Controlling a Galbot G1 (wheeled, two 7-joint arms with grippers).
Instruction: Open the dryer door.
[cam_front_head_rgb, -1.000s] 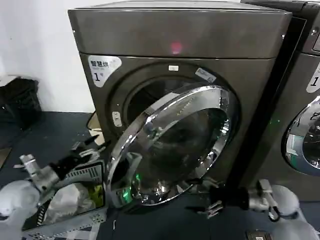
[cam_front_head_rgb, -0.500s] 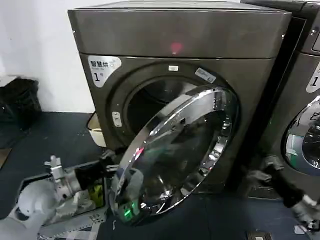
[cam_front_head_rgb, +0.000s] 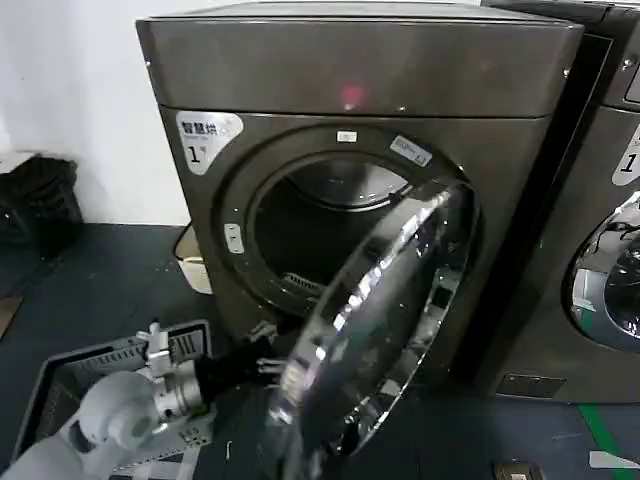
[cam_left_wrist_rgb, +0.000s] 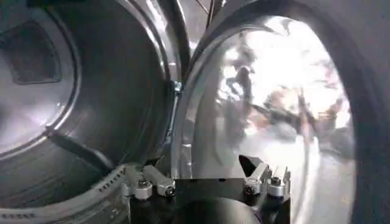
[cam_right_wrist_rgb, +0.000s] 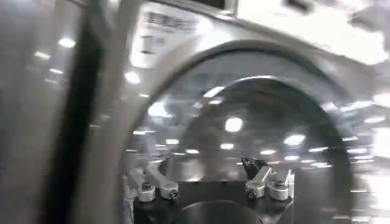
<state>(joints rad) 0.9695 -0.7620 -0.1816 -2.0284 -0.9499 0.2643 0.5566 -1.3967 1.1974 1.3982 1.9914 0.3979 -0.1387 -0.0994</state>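
The dark grey-brown dryer has a white "1" sticker and a pink light. The dryer door, chrome-ringed with dark glass, stands swung well out on its right-side hinge, and the drum opening is exposed. My left gripper is low at the door's free edge, on its inner side, fingers open. The left wrist view has the left gripper facing the door's rim, with the drum to one side and the glass to the other. My right gripper is open with nothing in it.
A second, similar machine stands close on the right; the right wrist view faces its chrome-ringed door. A grey basket lies on the dark floor at lower left under my left arm. A black bag sits by the wall.
The door has swung farther open, exposing more of the drum. My left gripper has moved right along the door's lower edge. My right arm has pulled away rightward out of the head view.
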